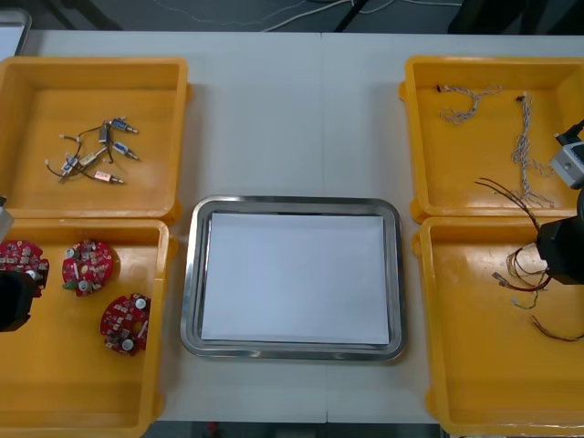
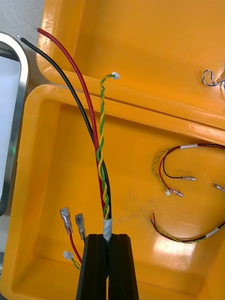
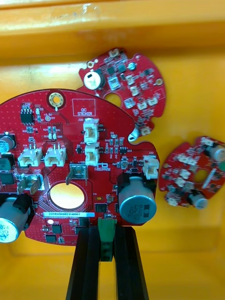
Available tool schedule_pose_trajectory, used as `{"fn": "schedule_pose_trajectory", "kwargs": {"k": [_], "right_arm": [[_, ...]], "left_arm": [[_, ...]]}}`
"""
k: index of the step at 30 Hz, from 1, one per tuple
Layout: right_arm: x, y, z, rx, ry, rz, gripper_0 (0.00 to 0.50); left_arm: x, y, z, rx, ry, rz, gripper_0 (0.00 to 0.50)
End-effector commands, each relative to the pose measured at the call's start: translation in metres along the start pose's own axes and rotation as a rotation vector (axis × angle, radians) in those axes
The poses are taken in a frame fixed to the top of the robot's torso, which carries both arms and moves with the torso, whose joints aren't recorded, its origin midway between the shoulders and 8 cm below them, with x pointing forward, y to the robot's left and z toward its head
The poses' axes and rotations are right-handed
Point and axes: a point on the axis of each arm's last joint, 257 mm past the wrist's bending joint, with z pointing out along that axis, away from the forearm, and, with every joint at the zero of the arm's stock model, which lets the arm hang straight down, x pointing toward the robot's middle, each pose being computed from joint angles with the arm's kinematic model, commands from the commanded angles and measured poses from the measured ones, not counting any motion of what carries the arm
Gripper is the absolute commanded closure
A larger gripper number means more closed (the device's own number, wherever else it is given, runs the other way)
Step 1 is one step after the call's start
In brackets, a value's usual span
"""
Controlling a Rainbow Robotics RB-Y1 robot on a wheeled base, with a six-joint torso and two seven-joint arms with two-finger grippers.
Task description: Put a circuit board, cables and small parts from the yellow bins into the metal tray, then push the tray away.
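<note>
Fingers (image 3: 87, 262) of my left gripper (image 3: 107, 233) are pinched on a small green connector (image 3: 106, 228) at the rim of a round red circuit board (image 3: 79, 159), standing apart by the connector's width. That board is at the near left yellow bin (image 1: 73, 383), close to its outer side on the overhead feed. A second board (image 3: 124, 86) lies on the bin floor, partly covered by the held one in my wrist feed, and a third board (image 3: 199, 178) lies off to one side of them.

My right gripper (image 2: 108, 236) has its fingers (image 2: 93, 267) closed hard on a cable bundle (image 2: 100, 164) at its white band. I can see a red lead, a black lead and a twisted yellow-and-green pair running out from the fingertips over the near right yellow bin (image 1: 484, 365). Loose red and yellow cables (image 2: 183, 173) lie on that bin's floor beside the bundle.

Overhead, the metal tray (image 1: 190, 274), white inside, sits on the counter (image 1: 292, 119) between the two pairs of bins. I see small metal parts (image 1: 96, 151) in the far left bin (image 1: 36, 100), and twisted blue and white cables (image 1: 525, 137) in the far right bin (image 1: 447, 173).
</note>
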Motion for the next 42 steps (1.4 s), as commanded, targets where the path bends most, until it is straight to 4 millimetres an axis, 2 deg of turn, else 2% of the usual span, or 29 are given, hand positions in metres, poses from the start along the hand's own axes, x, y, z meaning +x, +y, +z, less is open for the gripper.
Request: {"fn": "schedule_pose_trajectory", "kwargs": {"k": [1, 6, 17, 42], "right_arm": [[-0.005, -0.003, -0.006, 0.022, -0.005, 0.014, 0.500], [-0.005, -0.003, -0.006, 0.022, -0.005, 0.014, 0.500], [-0.005, -0.003, -0.006, 0.022, -0.005, 0.014, 0.500], [-0.005, -0.003, -0.006, 0.022, -0.005, 0.014, 0.500]], "left_arm": [[-0.024, -0.019, -0.023, 0.011, -0.076, -0.122, 0.500], [-0.040, -0.044, -0.033, 0.049, -0.110, -0.117, 0.500], [-0.048, -0.079, -0.033, 0.089, -0.088, -0.112, 0.500], [-0.048, -0.130, -0.031, 0.085, -0.034, -0.118, 0.500]]}}
